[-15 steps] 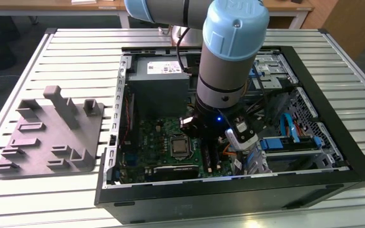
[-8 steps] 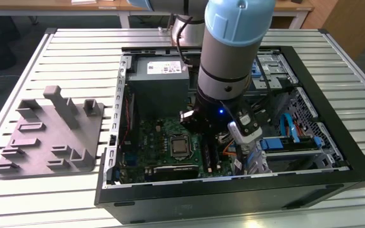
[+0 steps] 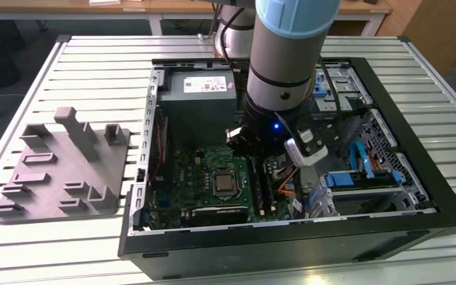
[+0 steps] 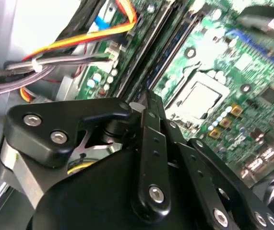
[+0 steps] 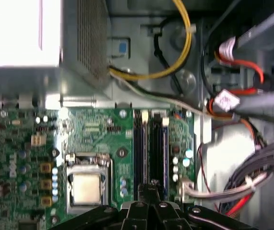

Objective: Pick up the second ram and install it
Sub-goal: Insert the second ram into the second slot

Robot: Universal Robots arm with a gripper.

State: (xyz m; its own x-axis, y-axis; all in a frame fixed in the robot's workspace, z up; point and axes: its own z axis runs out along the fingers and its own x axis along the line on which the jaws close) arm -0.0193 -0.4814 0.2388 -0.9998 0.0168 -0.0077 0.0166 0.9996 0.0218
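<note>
Pincer [image 5: 152, 188] lowered inside the open computer case [image 3: 418, 228], fingers drawn together over the black memory slots [image 5: 151, 148] of the green board [image 5: 103, 139]. Second ram [image 5: 165, 151], bluish, seated upright in the slot just beside the pincer tip; contact with it hard to tell. Processor socket [image 5: 87, 184] near, on the slots' far side from the cables [image 5: 232, 184]. Grey holder block [image 3: 66, 169] on the slatted surface [image 3: 93, 71], well apart.

We see a slatted metal table [image 3: 93, 65], pale ribbed top. On it, toward the exterior view's left, a grey plastic fixture block [image 3: 66, 169] w/ upright posts. Just beside it, centre to right, an open black PC case [image 3: 291, 240] lies flat, near edge close to table's near edge.
</note>
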